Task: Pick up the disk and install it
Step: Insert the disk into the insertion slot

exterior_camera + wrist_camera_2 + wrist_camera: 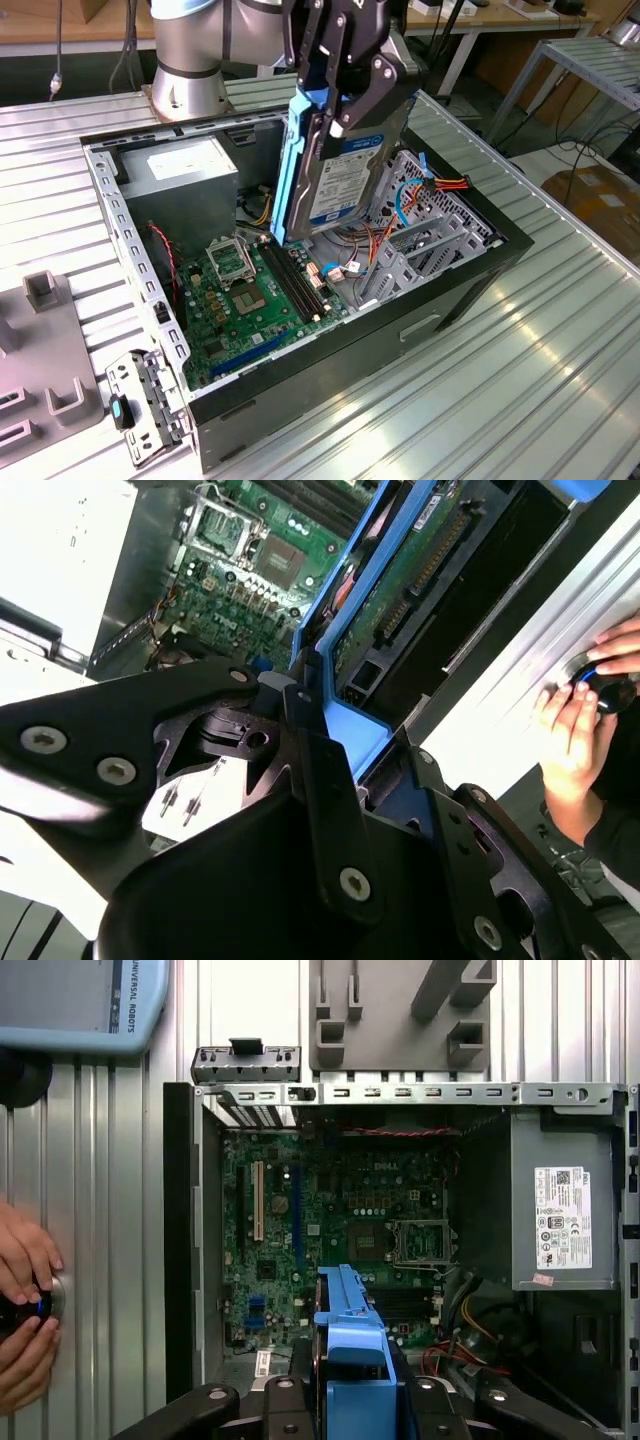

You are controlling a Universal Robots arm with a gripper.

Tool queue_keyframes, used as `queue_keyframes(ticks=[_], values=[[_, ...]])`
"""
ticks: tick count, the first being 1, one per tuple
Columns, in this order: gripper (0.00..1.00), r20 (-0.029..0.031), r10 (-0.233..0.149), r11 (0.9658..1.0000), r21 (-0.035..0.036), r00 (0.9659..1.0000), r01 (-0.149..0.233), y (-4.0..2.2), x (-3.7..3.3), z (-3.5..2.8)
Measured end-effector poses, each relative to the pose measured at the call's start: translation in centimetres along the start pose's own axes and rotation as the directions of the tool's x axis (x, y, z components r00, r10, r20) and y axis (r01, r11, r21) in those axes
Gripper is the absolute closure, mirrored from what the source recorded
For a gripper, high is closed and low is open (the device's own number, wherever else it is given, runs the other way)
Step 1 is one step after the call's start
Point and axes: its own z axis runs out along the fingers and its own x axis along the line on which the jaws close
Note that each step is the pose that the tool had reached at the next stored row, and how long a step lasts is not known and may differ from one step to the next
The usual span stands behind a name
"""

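1. In the exterior view the arm (190,50) stands at about eleven o'clock, its grey base joint upright.
2. The gripper (335,110) hangs at twelve o'clock, pointing down toward six.
3. Its black fingers (385,85) clamp the disk (345,185), which is held on edge.

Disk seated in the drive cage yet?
No, the disk is clamped upright in the jaws, over the motherboard.

Arm (190,45): silver-grey metal cylinders, rounded joints.
Base (185,100): flared silver flange.
Gripper (340,95): black, 2 angular linkage fingers.
Screws (355,884): silver, round-headed.
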Motion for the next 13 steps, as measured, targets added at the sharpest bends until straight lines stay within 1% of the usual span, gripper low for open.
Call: queue_keyframes(ticks=[1, 2, 3, 7, 8, 9, 13], values=[[0.63, 0.0, 0.0, 1.0, 0.0, 1.0, 0.0, -0.54, -0.01, 0.0], [0.63, 0.0, 0.0, 1.0, 0.0, 1.0, 0.0, -0.91, -0.01, 0.01], [0.63, 0.0, 0.0, 1.0, 0.0, 1.0, 0.0, -1.12, -0.01, 0.01], [0.63, -0.0002, 0.0, 1.0, 0.0, 1.0, 0.0, -2.56, -0.02, 0.05], [0.63, -0.0005, 0.0, 1.0, -0.0001, 1.0, 0.0, -2.77, -0.02, 0.05], [0.63, -0.0006, 0.0, 1.0, -0.0001, 1.0, 0.0, -2.84, -0.02, 0.06], [0.63, -0.0006, 0.0, 1.0, 0.0, 1.0, 0.0, -2.86, -0.03, 0.06]])
